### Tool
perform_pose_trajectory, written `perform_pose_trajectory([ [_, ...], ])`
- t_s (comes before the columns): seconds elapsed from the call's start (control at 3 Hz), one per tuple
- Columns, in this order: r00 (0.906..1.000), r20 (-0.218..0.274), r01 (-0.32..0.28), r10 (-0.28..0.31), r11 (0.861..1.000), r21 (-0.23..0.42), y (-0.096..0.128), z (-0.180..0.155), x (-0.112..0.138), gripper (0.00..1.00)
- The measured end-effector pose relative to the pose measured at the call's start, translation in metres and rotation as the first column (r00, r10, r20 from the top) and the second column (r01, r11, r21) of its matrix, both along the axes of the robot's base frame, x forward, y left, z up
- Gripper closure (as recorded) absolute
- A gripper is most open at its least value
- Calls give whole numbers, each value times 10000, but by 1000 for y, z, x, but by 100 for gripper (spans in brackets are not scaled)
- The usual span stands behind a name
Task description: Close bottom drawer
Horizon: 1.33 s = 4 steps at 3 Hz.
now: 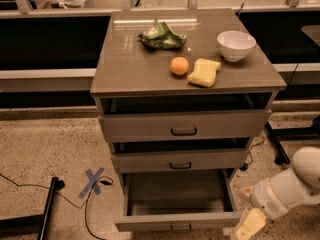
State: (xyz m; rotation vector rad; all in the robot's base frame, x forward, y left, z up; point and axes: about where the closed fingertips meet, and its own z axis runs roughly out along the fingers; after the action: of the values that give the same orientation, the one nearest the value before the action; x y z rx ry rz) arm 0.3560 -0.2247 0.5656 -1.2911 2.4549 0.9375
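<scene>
The grey cabinet (150,71) has three drawers. The bottom drawer (177,220) is pulled far out, its box open and empty, its narrow front low in the view with a small dark handle at the frame's bottom edge. The middle drawer (180,160) and the top drawer (183,126) stand slightly out. My gripper (248,226) is at the lower right, just right of the bottom drawer's front right corner, hanging from the white arm (290,189).
On the cabinet top lie a green bag (161,35), an orange (179,66), a yellow sponge (204,72) and a white bowl (236,45). A blue tape cross (93,181) and cables lie on the floor to the left. A chair base (277,149) stands to the right.
</scene>
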Motion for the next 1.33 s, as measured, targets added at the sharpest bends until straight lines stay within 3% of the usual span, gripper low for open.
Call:
perform_pose_trajectory([
  [0.33, 9982, -594, -54, 101, 9969, 786, 9, -42, -16, 0],
  [0.67, 9981, -605, -49, 97, 9969, 790, 9, -42, -16, 0],
  [1.0, 10000, -66, 45, -41, 9980, 624, 14, -67, -7, 0],
  [1.33, 9918, 1275, -141, 105, 9995, 272, 37, -146, 0, 0],
])
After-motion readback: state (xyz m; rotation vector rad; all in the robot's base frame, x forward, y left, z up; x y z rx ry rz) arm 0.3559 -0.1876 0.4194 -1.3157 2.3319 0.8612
